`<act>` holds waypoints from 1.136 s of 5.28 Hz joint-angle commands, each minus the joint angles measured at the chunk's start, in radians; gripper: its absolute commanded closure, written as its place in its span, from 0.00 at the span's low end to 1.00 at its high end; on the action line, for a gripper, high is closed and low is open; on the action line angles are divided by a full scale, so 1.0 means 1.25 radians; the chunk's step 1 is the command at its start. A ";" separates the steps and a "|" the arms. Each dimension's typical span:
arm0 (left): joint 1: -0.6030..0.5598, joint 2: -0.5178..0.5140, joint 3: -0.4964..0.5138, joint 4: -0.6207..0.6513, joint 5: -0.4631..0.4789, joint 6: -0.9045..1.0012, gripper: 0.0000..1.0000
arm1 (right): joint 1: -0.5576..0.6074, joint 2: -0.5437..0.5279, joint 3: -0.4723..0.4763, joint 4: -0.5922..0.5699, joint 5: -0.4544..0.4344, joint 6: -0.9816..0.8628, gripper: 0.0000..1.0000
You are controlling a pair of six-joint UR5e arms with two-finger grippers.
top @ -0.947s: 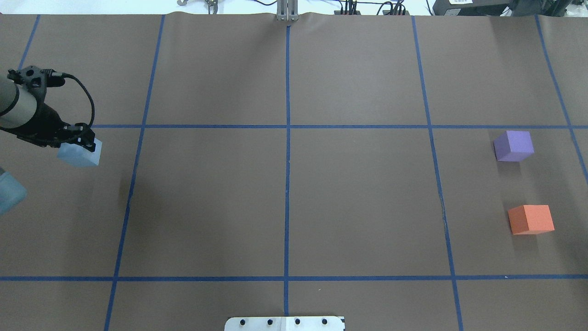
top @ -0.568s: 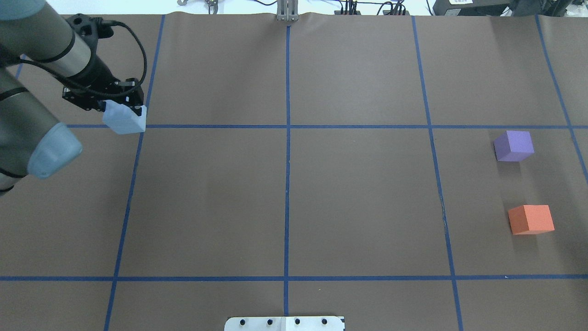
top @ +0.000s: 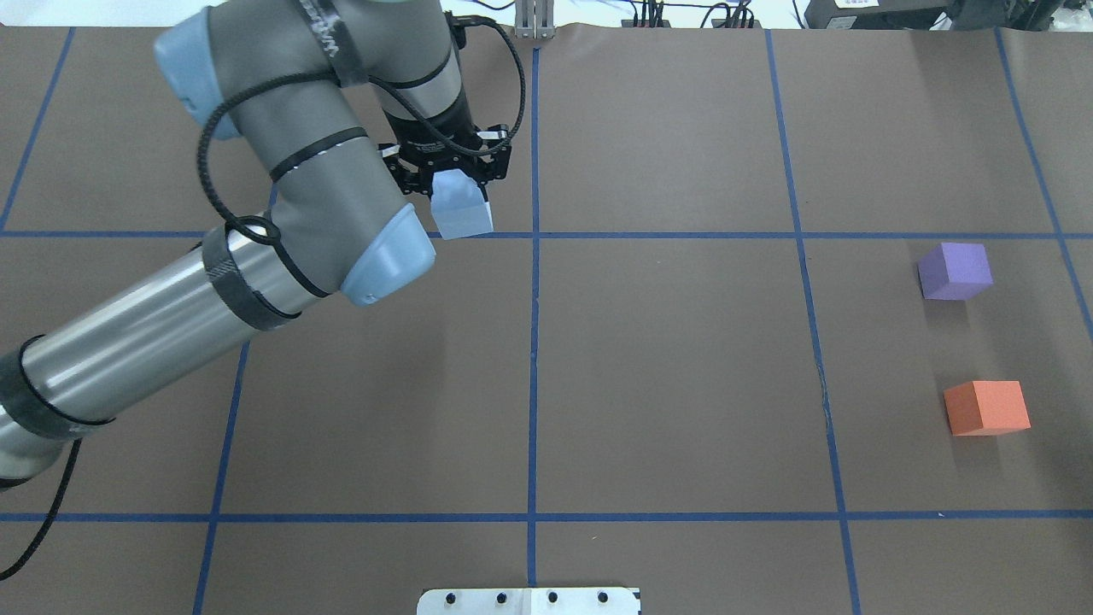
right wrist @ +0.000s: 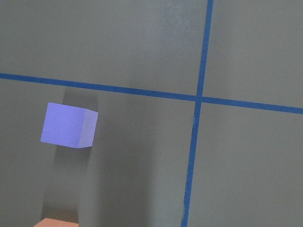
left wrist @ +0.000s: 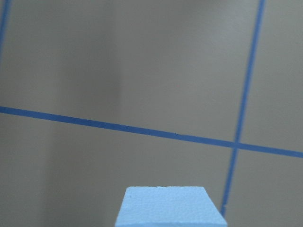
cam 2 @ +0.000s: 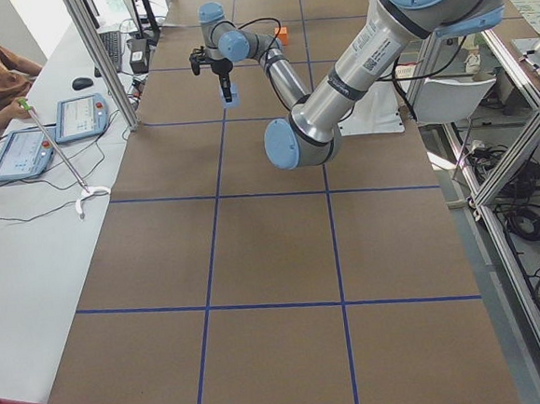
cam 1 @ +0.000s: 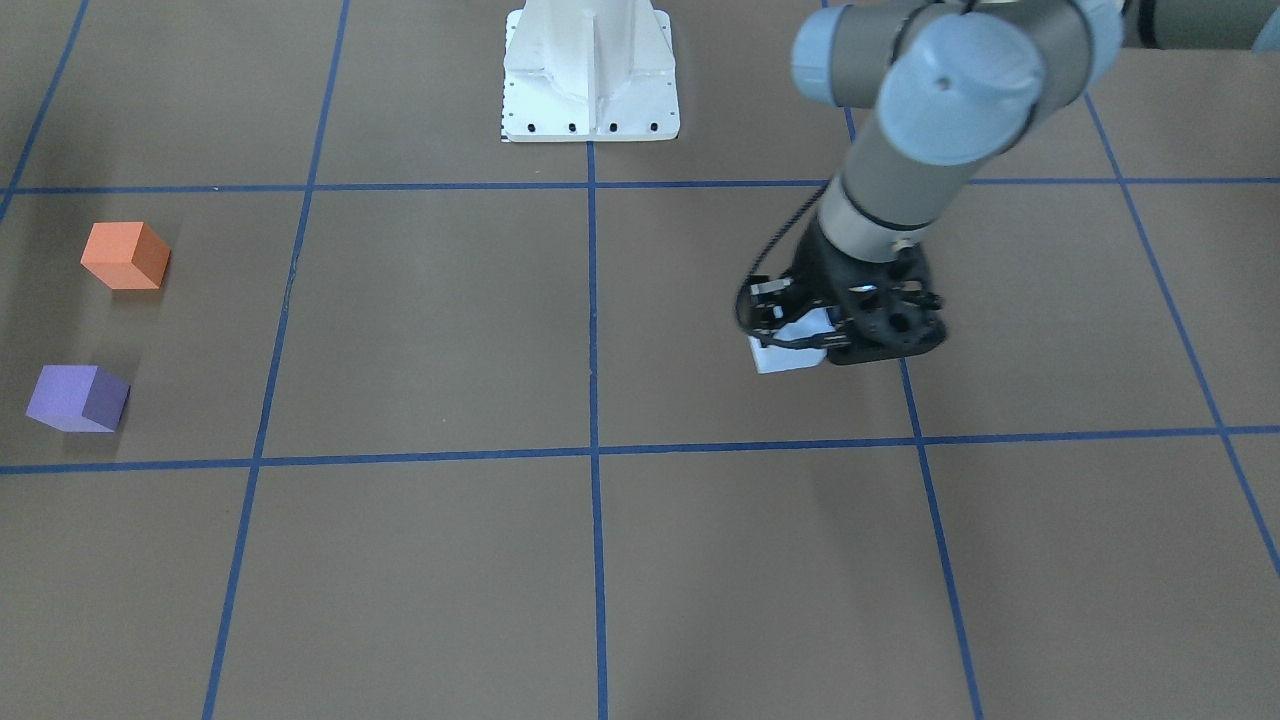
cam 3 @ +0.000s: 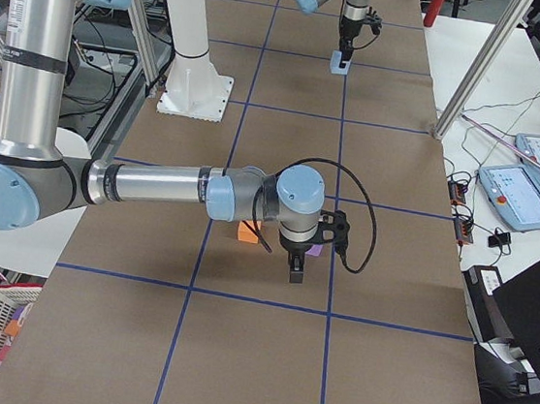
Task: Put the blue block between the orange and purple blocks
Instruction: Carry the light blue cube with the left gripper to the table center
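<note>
The left gripper (top: 457, 184) is closed on the blue block (top: 462, 213), above the table near the far edge's middle; carry it level to the gap between the purple block (top: 955, 271) and the orange block (top: 987, 407) by the right edge; mind the right gripper (cam 3: 294, 268) there, whose opening I cannot tell.

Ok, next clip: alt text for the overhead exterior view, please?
The robot's left gripper holds a light blue foam block over the brown table, just left of the centre blue tape line. Far to the right, a purple foam block and an orange foam block sit apart, the purple one farther from the robot.
</note>
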 commanded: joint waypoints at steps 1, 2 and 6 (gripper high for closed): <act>0.071 -0.022 0.110 -0.127 0.075 -0.046 1.00 | -0.001 0.001 0.000 -0.004 0.003 0.001 0.00; 0.099 -0.025 0.129 -0.130 0.103 -0.044 1.00 | -0.001 0.002 0.000 -0.004 0.004 0.001 0.00; 0.136 -0.028 0.193 -0.188 0.153 -0.037 1.00 | -0.001 0.002 0.001 0.001 0.012 0.001 0.00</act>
